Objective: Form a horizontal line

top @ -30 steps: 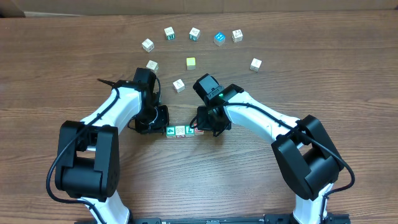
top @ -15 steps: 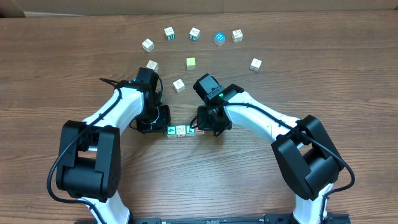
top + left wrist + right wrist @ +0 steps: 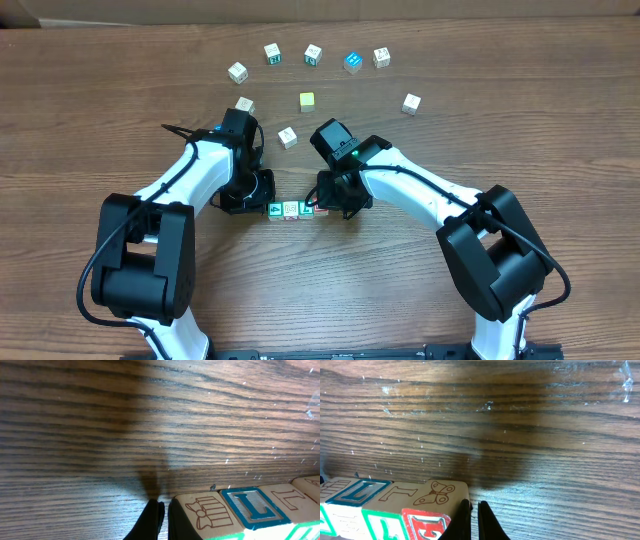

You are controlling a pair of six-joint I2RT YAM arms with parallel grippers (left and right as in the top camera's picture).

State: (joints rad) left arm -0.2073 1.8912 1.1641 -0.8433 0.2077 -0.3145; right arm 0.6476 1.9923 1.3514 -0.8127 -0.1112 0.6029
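Brown streaked wood-grain table (image 3: 80, 120). Near-centre row, left to right: green cube with white mark (image 3: 274, 210), white cube (image 3: 290, 210), green "L" cube (image 3: 305, 209), red-faced cube (image 3: 319, 209). Farther back: blue cube (image 3: 352, 62), yellow cube (image 3: 307, 101), scattered pale cubes (image 3: 411, 102).

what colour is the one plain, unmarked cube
Yellow cube, best seen in the overhead view.

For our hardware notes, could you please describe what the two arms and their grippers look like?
The left arm and right arm have white links with bulky black joints. A black cable runs along the left arm; a green light glows on the right. The left gripper and right gripper have slim black fingers.
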